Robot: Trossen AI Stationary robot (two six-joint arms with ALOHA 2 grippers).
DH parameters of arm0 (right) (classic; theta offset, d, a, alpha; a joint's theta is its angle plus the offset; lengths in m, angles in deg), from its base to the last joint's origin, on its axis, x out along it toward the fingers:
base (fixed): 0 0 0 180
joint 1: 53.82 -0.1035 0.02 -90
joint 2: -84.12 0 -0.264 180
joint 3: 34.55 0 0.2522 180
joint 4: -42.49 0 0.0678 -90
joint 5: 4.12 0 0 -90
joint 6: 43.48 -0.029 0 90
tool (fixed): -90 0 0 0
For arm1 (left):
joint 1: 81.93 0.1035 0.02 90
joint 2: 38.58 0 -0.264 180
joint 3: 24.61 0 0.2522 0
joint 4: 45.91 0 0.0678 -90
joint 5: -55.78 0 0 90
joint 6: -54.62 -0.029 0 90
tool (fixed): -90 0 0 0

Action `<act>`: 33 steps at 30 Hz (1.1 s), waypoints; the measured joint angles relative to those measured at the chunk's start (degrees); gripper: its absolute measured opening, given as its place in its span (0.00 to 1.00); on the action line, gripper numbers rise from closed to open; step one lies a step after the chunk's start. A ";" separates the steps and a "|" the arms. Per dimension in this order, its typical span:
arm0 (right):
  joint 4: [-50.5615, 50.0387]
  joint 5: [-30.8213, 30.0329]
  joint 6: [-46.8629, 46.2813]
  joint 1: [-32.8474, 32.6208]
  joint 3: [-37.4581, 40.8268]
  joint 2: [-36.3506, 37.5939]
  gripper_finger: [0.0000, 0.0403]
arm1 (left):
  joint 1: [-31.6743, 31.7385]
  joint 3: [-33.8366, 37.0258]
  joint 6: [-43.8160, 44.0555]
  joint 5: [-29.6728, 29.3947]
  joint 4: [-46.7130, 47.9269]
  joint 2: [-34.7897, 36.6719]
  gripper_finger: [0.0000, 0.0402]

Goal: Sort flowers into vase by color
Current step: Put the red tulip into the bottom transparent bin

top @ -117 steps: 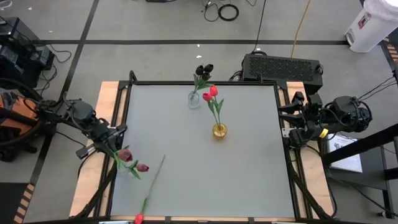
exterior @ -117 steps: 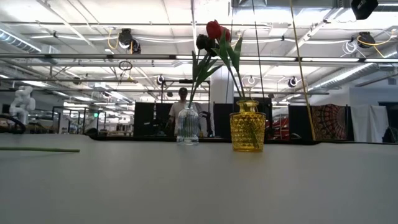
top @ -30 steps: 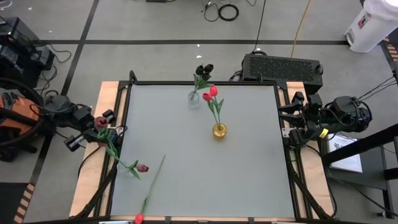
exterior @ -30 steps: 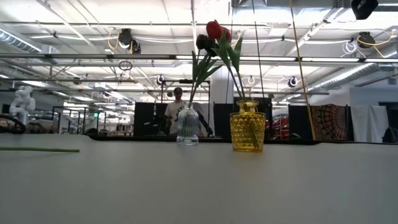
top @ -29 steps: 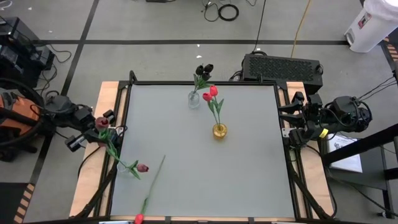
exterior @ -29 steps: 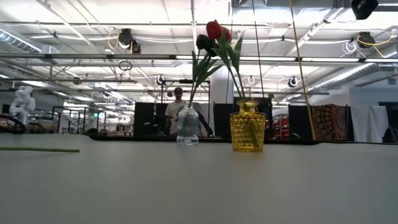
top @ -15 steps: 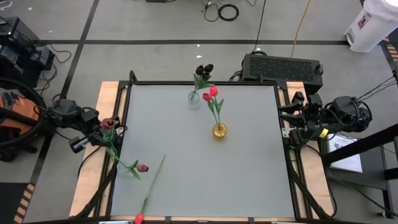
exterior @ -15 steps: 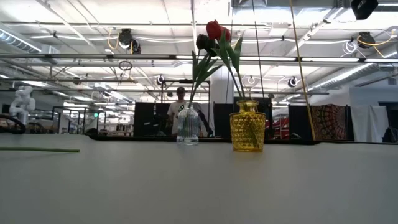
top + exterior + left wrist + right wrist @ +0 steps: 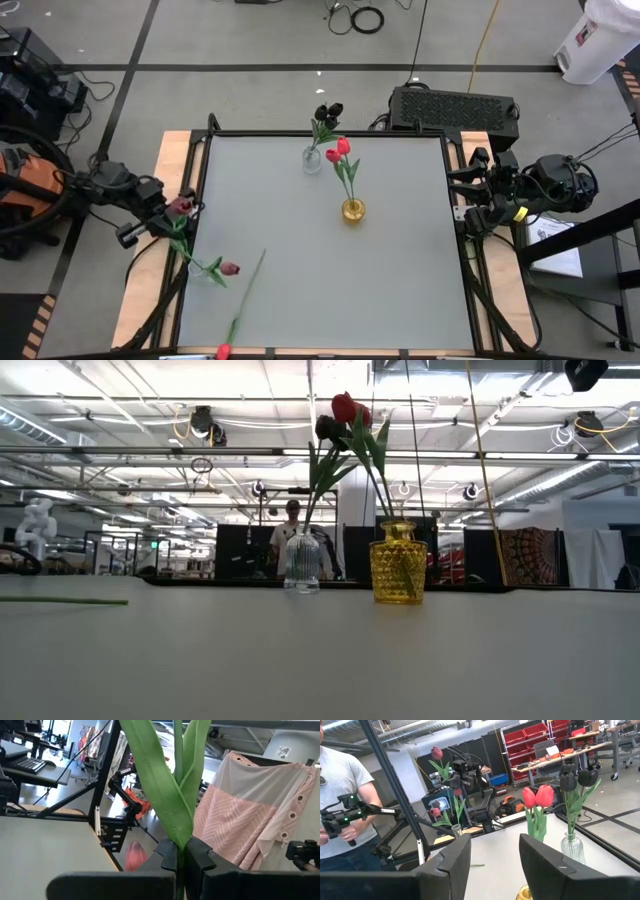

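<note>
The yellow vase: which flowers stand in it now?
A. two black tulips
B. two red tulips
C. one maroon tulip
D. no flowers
B: the yellow vase holds two red tulips, while the black tulips stand in the clear glass vase beside it.

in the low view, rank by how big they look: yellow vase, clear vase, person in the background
1. yellow vase, widest and tallest
2. person, but far behind the table and partly hidden by the clear vase, so real size differs
3. clear vase, narrower and shorter
</note>
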 joint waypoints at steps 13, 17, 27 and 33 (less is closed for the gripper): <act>-0.02 0.00 -0.02 0.00 0.00 0.00 0.40 | 0.01 -0.02 0.04 0.19 -2.68 -0.52 0.02; -0.02 0.00 0.00 0.00 0.00 0.00 0.40 | 0.02 -0.02 1.08 0.79 -3.08 -0.52 0.02; -0.02 0.00 0.00 0.00 0.00 0.00 0.40 | 0.00 -0.63 2.93 1.62 -2.99 -0.54 0.02; -0.02 0.00 -0.02 -0.02 0.00 0.00 0.40 | 0.00 -2.54 0.80 -0.43 1.09 -0.54 0.02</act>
